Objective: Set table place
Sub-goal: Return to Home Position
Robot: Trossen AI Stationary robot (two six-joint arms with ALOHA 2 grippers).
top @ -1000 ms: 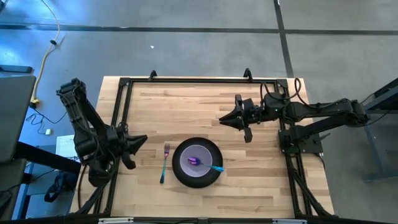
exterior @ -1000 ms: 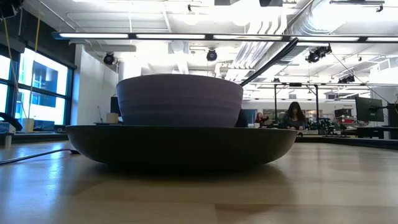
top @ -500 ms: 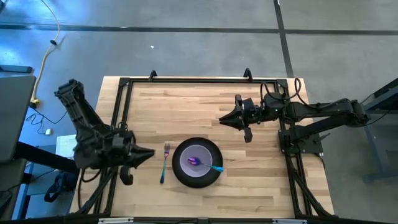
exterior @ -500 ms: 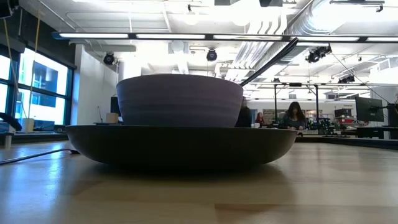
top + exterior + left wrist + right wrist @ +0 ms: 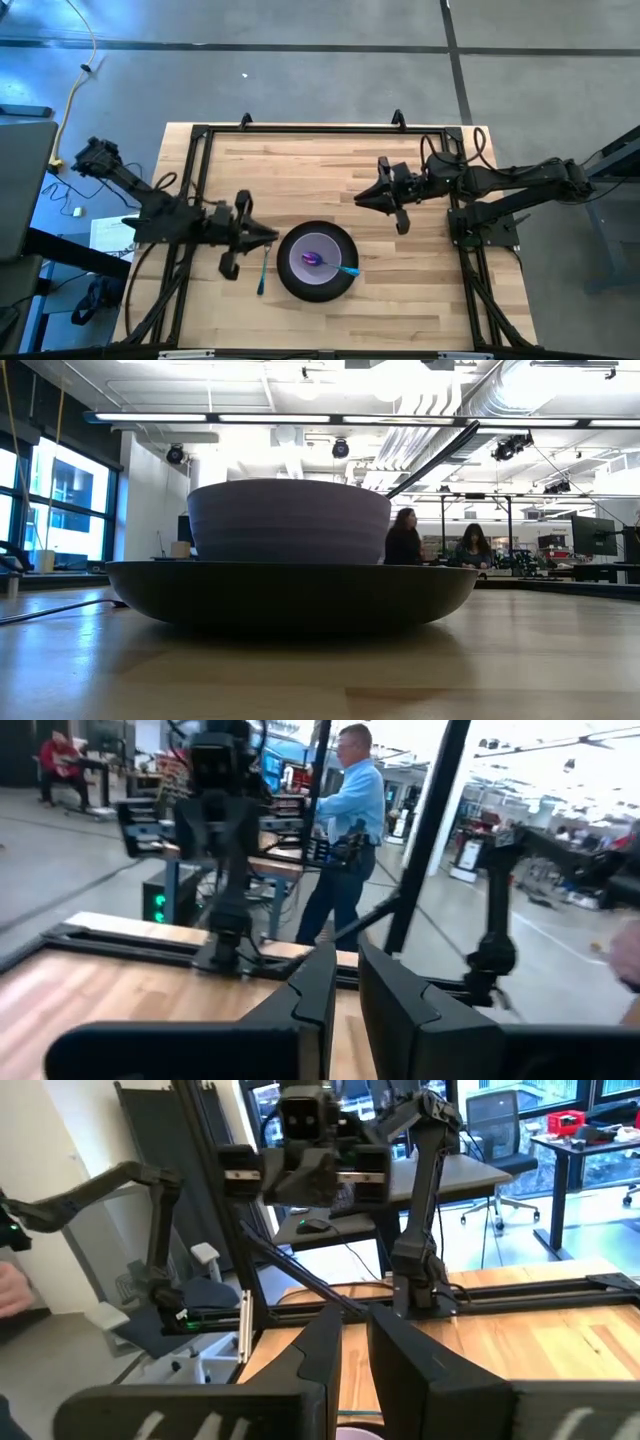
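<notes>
A black plate (image 5: pixel 289 276) (image 5: pixel 290 595) rests on the wooden table (image 5: pixel 400 280) near its front edge. A lavender bowl (image 5: pixel 326 251) (image 5: pixel 290 520) stands on the plate. The spoon (image 5: pixel 347 269) has its head in the bowl, and its handle (image 5: pixel 435 455) leans out over the rim. Left of the plate, the fork (image 5: pixel 262 276) lies flat on the wood. My left gripper (image 5: pixel 272 238) (image 5: pixel 347 985) hovers level over the fork's tine end, fingers nearly together, holding nothing. My right gripper (image 5: pixel 358 199) (image 5: pixel 354 1345) hangs above the table's far right part, also shut and holding nothing.
A black rail frame (image 5: pixel 300 132) edges the table, and both arm bases stand at its sides. Bare wood lies along the far half and near the right edge. People (image 5: pixel 403 540) sit and stand in the room beyond the table.
My left gripper has swung from the table's left edge toward the right and a little up. It has turned as it went and now points at the plate from above the fork. The plate, bowl, spoon and fork have stayed where they were.
</notes>
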